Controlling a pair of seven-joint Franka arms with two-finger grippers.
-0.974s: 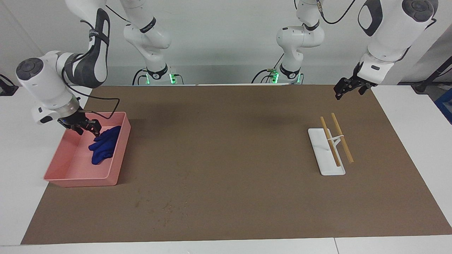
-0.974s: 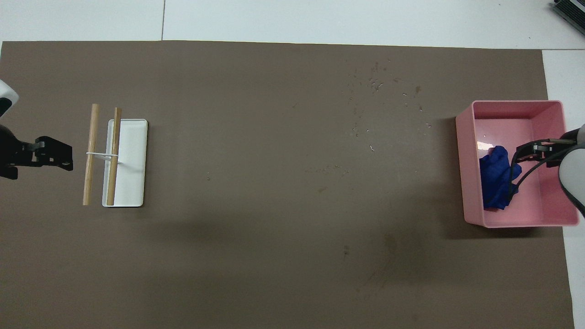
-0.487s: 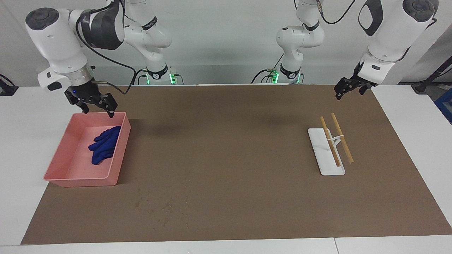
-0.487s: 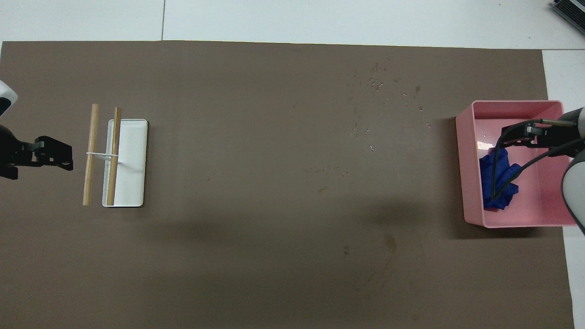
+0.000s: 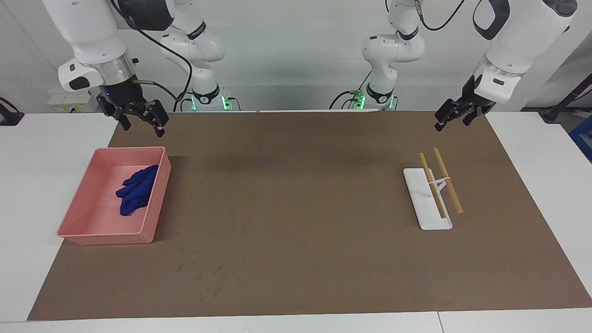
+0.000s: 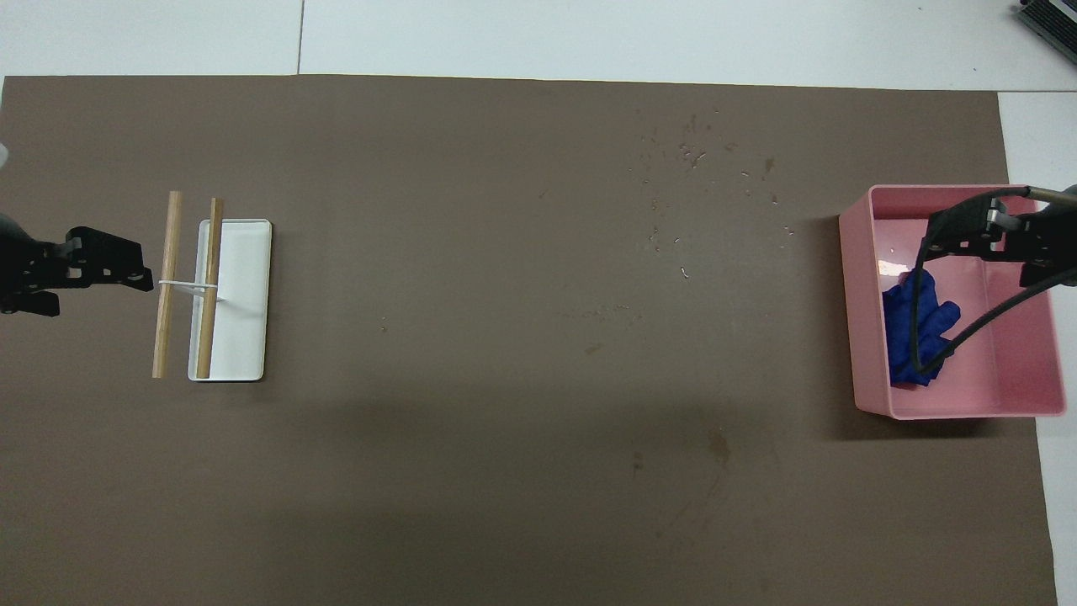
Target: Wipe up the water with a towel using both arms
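Blue towel (image 5: 136, 189) is lying crumpled in the pink tray (image 5: 74, 217), against the wall that faces the table's middle, at the right arm's end of the table. Nothing is gripping it. Right gripper (image 5: 140, 121) is hanging empty in the air above the tray, fingers spread wide. Left gripper (image 5: 454, 116) is waiting, also empty and spread wide, over the brown mat (image 5: 296, 259) near the white stand (image 5: 423, 208) with its two wooden rods (image 5: 447, 180), at the left arm's end.

Judgement: the towel looks put away and the arms look to be clearing off, so the job is probably near its end; faint marks are showing on the mat farther from the robots, too small to tell wet from dry.

For a clean finish, the right arm should be rising straight off the tray without snagging the rim with its dangling cable (image 6: 968, 324), which is crossing over the towel in the overhead view. Left arm should be keeping off the rods, which look light and easy to knock.
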